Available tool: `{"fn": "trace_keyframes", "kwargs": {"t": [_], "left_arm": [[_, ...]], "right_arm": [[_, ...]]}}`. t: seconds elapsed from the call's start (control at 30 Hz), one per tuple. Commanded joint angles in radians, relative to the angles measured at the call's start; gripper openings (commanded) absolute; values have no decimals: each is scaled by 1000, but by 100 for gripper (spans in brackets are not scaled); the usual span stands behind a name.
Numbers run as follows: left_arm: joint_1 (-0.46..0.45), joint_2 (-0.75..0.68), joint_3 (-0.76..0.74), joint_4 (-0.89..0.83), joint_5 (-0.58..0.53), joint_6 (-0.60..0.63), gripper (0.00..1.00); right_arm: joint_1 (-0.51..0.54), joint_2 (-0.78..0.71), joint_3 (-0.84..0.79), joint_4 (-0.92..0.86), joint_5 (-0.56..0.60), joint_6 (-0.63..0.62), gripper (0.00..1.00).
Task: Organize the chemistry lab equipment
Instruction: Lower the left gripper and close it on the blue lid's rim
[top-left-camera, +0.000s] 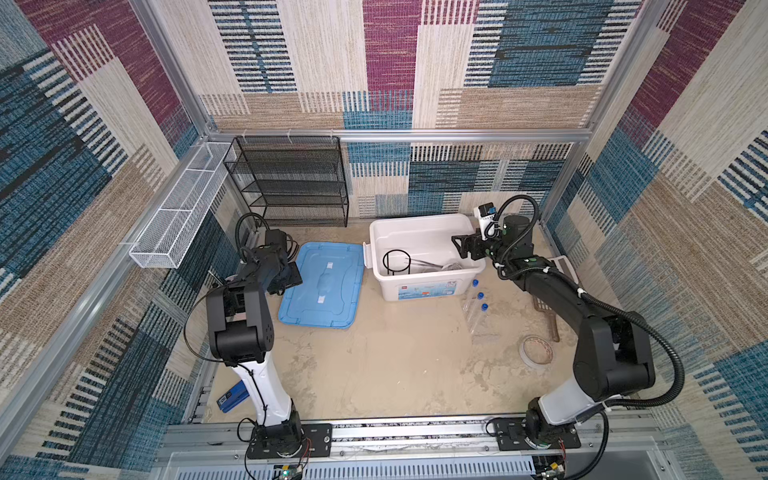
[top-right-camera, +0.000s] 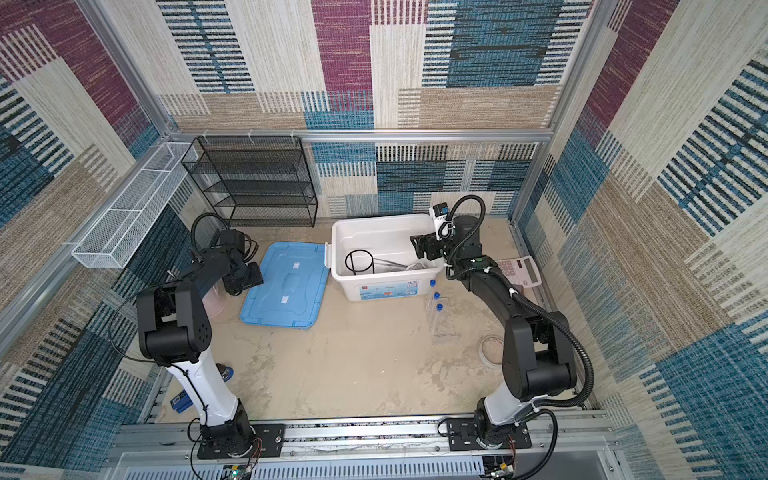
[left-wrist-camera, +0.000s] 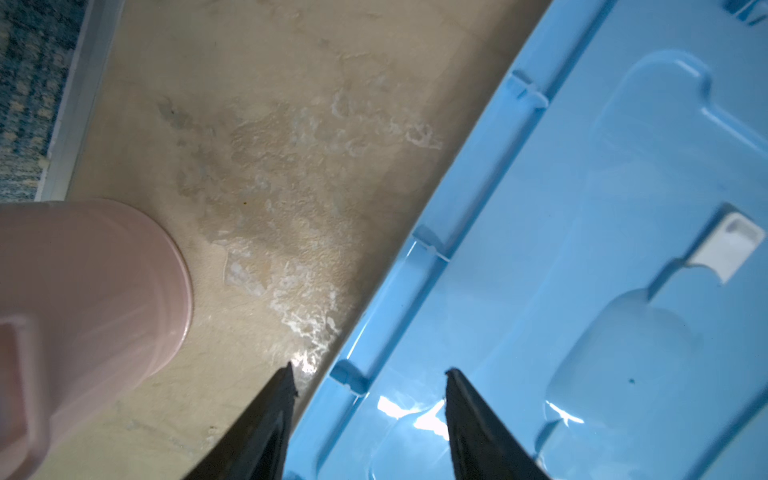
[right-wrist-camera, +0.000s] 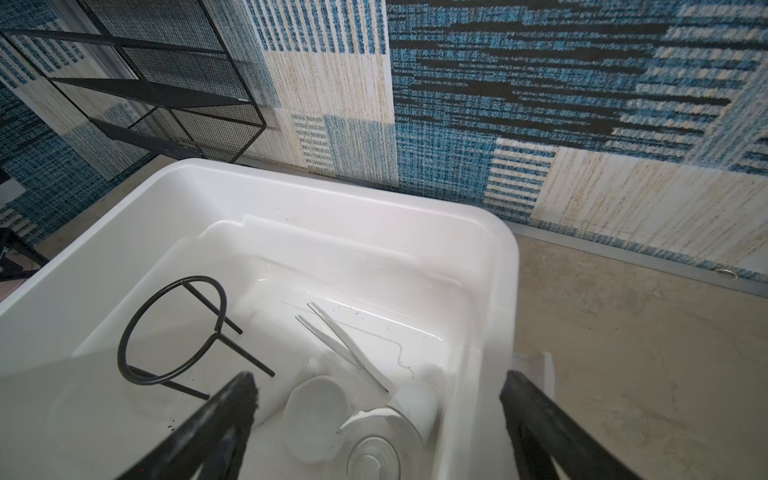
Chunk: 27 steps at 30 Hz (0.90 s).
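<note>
Right gripper (right-wrist-camera: 378, 380) hangs over the right end of the bin (right-wrist-camera: 498, 299), jaws wide apart, nothing in them. Inside the bin, below the gripper, we see:
- The tripod (right-wrist-camera: 217, 332) stands upright toward the bin's left end, clear of the fingers.
- The tweezers (right-wrist-camera: 345, 347) lie mid-bin.
- Two white dishes (right-wrist-camera: 318, 409) and the flask (right-wrist-camera: 374, 453) bunch up at the bin's right front, between the two fingers in the wrist view and not touched.

The tubes (top-left-camera: 481, 296), blue caps toward the bin, lie on the table (top-left-camera: 395, 353) just off the bin's right front corner. They sit with a clear rack (top-left-camera: 484, 332), and we can't tell whether they are in it or on it. They are out of the gripper's reach line, beside the right arm.

Left gripper (left-wrist-camera: 370, 370) is well left of the bin, over the near edge of the lid (left-wrist-camera: 582, 249). One finger is above the lid and one above the table. Its jaws are partly apart and empty. The cup (left-wrist-camera: 83, 311) stands beside it, further from the bin.
</note>
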Motion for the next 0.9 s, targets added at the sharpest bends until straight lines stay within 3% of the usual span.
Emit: {"fn": "trace_keyframes", "kwargs": {"t": [0.0,0.57,0.87], "left_arm": [[4,7,-11,11,17,-3,59],[34,57,-17,7,55,17,45],[34,47,-29,10,121,26,30]], "right_arm": [[-1,-1,2,44,1,16,94],[-4,-5,2,43,-1,25,94],[-4,-5,3,43,-4,27,94]]}}
